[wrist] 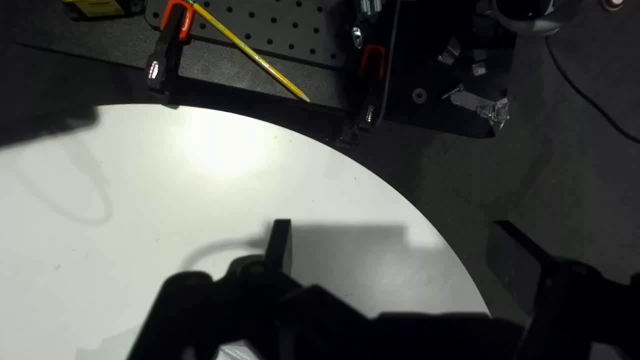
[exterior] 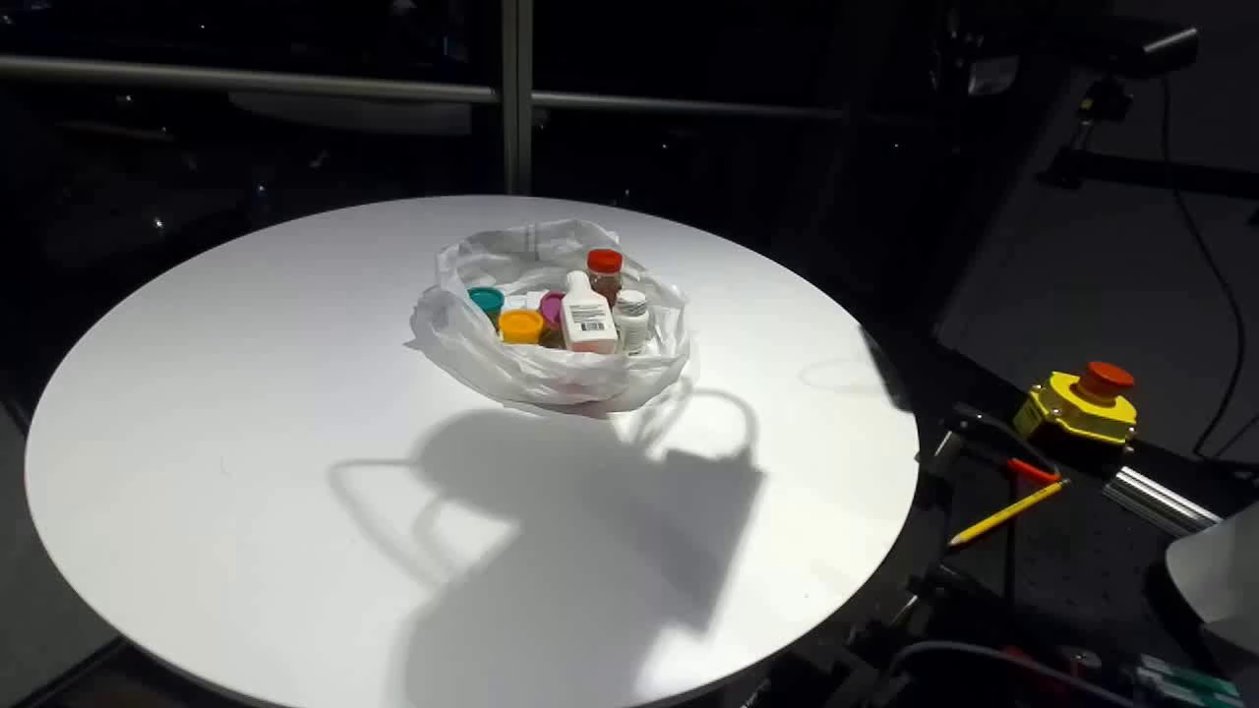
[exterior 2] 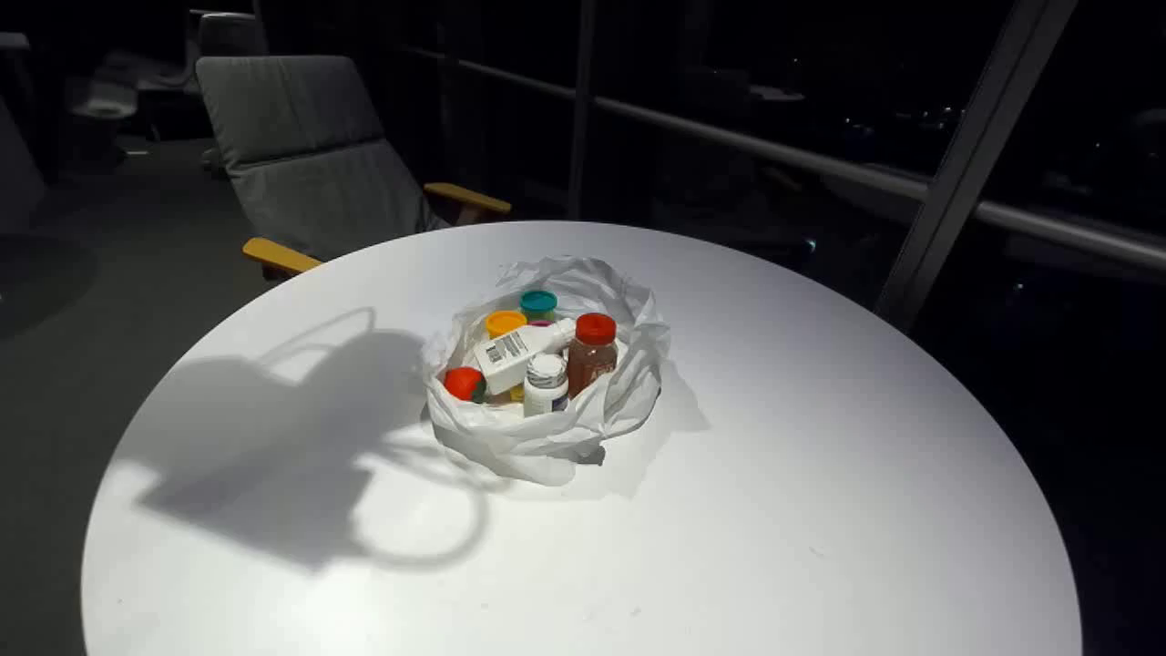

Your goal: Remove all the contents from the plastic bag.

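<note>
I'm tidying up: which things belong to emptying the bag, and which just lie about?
Job: plastic bag; teal-lidded tub; orange-lidded tub; purple-lidded tub; tilted white bottle; upright white bottle; red-lidded jar; red item; hand.
Just around: yellow pencil; yellow box; grey chair.

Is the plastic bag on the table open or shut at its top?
Open. In both exterior views, the plastic bag spreads wide at its top, showing the red-lidded jar and the tilted white bottle inside.
</note>
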Action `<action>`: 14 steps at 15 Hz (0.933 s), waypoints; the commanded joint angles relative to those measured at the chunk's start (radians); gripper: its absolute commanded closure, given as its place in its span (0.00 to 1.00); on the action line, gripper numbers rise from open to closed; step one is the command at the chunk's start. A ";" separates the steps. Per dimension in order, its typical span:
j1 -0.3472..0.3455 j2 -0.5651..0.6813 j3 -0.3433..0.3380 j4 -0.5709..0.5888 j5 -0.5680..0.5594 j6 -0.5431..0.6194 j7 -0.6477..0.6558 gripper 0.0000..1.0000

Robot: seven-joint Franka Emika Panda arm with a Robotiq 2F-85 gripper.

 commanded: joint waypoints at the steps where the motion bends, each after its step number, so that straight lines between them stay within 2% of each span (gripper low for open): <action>1: -0.013 0.000 0.012 0.003 0.004 -0.002 -0.004 0.00; 10: -0.013 0.000 0.012 0.010 0.004 -0.002 -0.004 0.00; 11: -0.016 0.002 0.016 0.006 0.002 0.019 0.015 0.00; 14: -0.031 0.043 0.014 0.015 0.033 0.173 0.080 0.00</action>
